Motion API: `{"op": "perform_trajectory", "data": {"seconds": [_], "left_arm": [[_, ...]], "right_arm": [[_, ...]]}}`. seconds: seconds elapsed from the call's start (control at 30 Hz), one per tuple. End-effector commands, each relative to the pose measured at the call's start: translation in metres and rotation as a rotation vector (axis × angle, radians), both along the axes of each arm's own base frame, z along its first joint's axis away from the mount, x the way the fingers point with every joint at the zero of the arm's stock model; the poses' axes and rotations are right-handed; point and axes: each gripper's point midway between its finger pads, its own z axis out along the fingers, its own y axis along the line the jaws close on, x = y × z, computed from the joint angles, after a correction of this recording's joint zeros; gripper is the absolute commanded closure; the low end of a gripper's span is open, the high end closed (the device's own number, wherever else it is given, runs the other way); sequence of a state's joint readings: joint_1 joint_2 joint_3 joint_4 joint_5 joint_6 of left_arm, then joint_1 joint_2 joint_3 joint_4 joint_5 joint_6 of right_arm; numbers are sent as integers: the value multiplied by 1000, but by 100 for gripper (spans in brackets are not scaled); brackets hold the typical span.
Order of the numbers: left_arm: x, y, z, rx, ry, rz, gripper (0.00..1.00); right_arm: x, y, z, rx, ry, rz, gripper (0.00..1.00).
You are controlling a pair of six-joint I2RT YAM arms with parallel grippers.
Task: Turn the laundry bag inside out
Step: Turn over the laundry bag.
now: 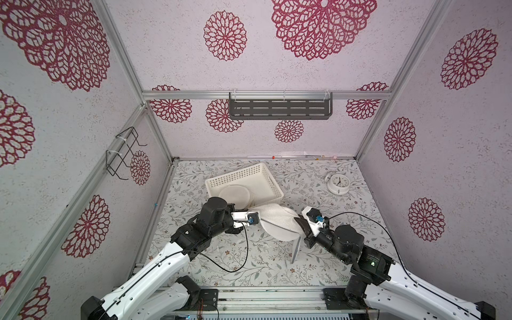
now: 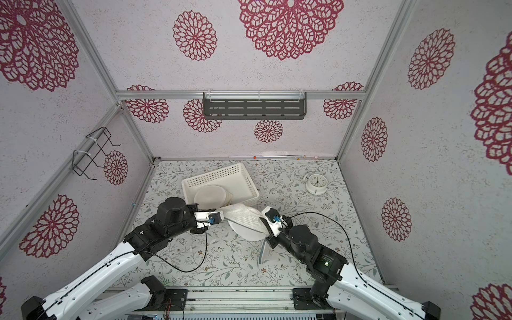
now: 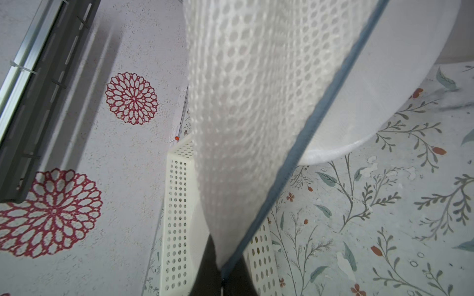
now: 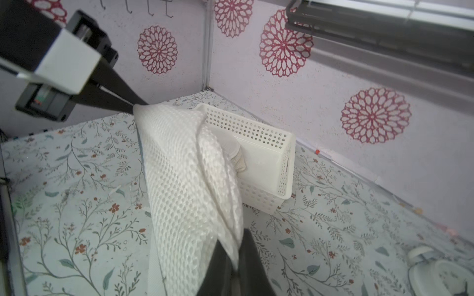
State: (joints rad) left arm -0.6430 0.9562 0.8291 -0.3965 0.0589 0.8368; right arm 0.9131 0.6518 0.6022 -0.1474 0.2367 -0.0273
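Two grippers: both clamped shut on the same laundry bag [image 1: 277,223] [image 2: 245,221], one at each end
left gripper [image 1: 258,219] [image 2: 223,217]: jaws pinched on the bag's end at the robot's left, right at the blue-grey trim [image 3: 307,141]; the right wrist view shows its dark fingertips [image 4: 129,103] biting the mesh corner
right gripper [image 1: 300,225] [image 2: 264,225]: jaws narrow, a fold of mesh caught between them [image 4: 236,266] at the opposite end
laundry bag: white mesh [image 3: 256,102] [image 4: 184,192], held up off the table [image 1: 249,263], slung between the two grippers
bag shape: mesh side up, smooth white round panel sagging below it toward the robot
grey strip [image 1: 296,249] [image 2: 262,250]: hangs down from the bag under the right gripper; cannot tell if it reaches the table
basket [image 1: 266,177] [image 2: 221,174]: white, perforated, just behind the bag; bag's far edge overlaps its near rim in both top views, contact unclear
basket contents: round white piece [image 1: 235,194] lying inside
clock [image 1: 338,182] [image 2: 317,183]: white alarm clock, far right of the table, well apart from bag and grippers
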Motion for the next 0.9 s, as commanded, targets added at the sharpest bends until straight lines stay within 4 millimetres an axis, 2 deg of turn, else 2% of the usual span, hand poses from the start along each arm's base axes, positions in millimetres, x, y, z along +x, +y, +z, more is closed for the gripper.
{"op": "perform_trajectory", "data": {"seconds": [0.0,0.1,0.2,0.37,0.43,0.53,0.57,0.6,0.63,0.67,0.7,0.8,0.87], "left_arm": [[-11,4,-26,2,134,47,100],[-34,-19,-44,30,227,-25,100],[-61,-42,-56,27,358,-93,100],[-99,-80,-42,-135,627,-201,100],[-100,-87,-35,-182,682,-187,100],[-73,-86,-25,-252,635,-53,100],[-63,-82,-21,-281,609,-4,95],[-50,-76,-15,-317,564,69,83],[-42,-70,-10,-341,531,110,79],[-38,-64,-3,-370,496,138,69],[-34,-58,3,-401,462,173,55],[-22,-35,21,-499,376,302,29],[-20,-24,32,-555,350,355,24]], "right_arm": [[12,-19,38,289,49,-153,100],[21,-15,60,366,34,-180,100],[34,-15,84,365,-33,-237,100],[39,-4,117,327,-205,-203,100],[35,7,123,320,-251,-138,100],[25,18,116,277,-311,-52,100],[24,18,111,253,-330,-47,100],[23,15,103,223,-349,-50,100],[22,12,96,191,-367,-59,100],[22,9,86,144,-392,-71,100],[22,4,77,99,-419,-87,100],[23,-6,52,-54,-528,-135,100],[24,-10,43,-143,-606,-163,100]]}}
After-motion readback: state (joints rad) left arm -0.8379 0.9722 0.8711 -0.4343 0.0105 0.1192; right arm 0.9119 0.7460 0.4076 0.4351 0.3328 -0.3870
